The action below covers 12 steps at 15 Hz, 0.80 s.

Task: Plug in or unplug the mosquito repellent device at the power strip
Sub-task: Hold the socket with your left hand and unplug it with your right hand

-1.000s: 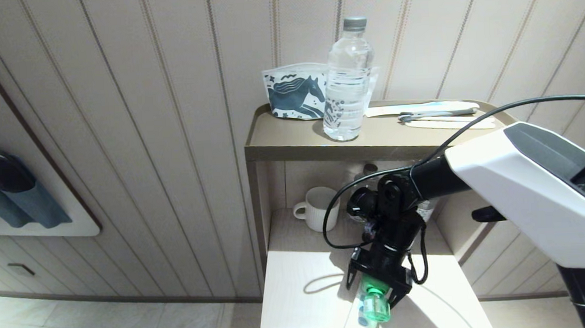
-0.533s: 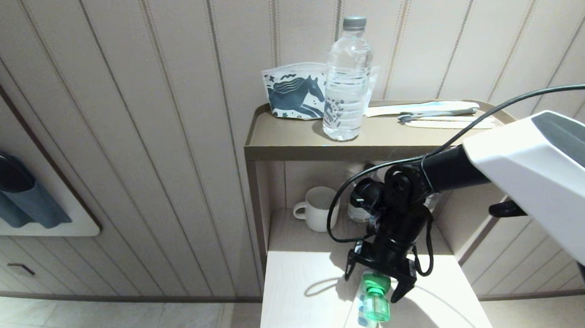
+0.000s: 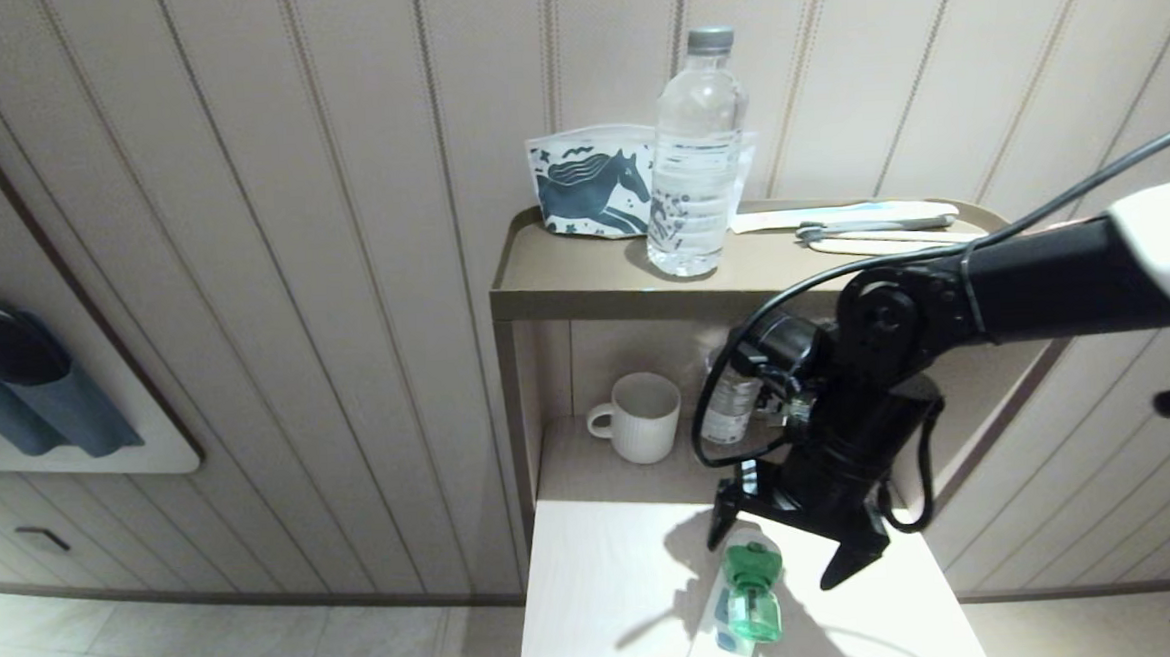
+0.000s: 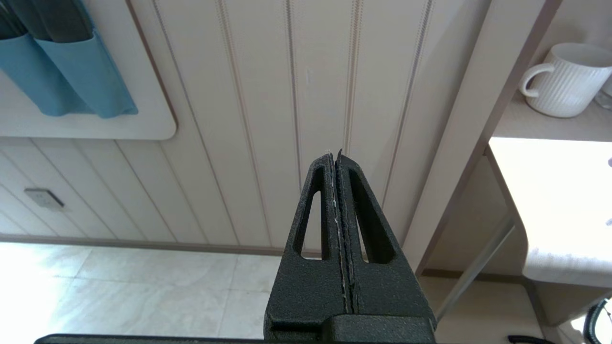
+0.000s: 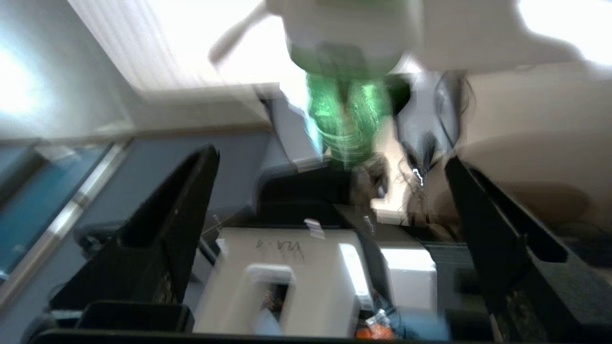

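The right gripper [image 3: 785, 546] hangs with fingers spread wide, holding nothing. At its 7 o'clock the device [image 3: 751, 595] stands plugged into the strip [image 3: 707, 653]. The left gripper [image 4: 336, 165] is pressed together, empty.

Mosquito repellent device [image 3: 751, 592]: one, green, standing on the power strip; power strip [image 3: 714, 652]: one, white, partly out of view; clear water bottles: three, one [image 3: 694, 159] on the top shelf, two [image 3: 730, 401] on the lower shelf behind the arm; white ribbed mug [image 3: 644, 417]: one; horse-print pouch [image 3: 589, 184]: one; long flat utensils [image 3: 870, 226] on the top shelf: count unclear; blue wall pockets [image 3: 28, 398]: two; robot grippers: two, right gripper [image 3: 792, 548] and left gripper [image 4: 336, 162].
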{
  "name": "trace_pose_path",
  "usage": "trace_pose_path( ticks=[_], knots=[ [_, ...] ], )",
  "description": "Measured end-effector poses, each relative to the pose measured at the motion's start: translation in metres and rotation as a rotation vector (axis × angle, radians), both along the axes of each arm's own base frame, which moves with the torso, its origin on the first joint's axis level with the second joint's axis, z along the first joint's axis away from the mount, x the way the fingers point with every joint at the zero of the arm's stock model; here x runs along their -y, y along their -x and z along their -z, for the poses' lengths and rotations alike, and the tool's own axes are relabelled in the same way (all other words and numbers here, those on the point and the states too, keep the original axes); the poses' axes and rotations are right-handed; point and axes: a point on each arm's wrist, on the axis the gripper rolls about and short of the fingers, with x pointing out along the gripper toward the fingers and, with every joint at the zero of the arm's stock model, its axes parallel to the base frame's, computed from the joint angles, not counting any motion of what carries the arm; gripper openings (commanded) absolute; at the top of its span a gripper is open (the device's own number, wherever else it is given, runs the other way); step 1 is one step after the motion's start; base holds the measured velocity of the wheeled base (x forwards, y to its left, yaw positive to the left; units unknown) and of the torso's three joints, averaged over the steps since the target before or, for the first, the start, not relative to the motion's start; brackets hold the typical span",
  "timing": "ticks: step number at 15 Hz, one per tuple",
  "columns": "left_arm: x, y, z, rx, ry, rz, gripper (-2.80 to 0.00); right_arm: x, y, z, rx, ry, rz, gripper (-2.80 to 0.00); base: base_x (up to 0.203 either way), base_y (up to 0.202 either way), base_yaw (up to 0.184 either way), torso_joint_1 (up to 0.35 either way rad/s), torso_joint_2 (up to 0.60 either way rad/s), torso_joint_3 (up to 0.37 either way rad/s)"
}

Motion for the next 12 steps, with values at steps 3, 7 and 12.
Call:
trace_pose_path(
  ticks=[3,7,12],
  knots=[
    [0.0,0.0,0.0,0.001,-0.001,-0.001,-2.8,0.012,0.028,-0.042,0.106,-0.005,-0.078,-2.8,0.0,0.0,0.0,0.0,0.0,0.0],
    [0.0,0.0,0.0,0.0,0.0,0.0,-2.8,0.024,0.063,-0.06,0.123,0.005,-0.128,-2.8,0.0,0.0,0.0,0.0,0.0,0.0],
    [0.0,0.0,0.0,0.001,0.0,0.0,-2.8,0.042,0.113,-0.078,0.197,-0.007,-0.181,-2.8,0.0,0.0,0.0,0.0,0.0,0.0]
  ],
)
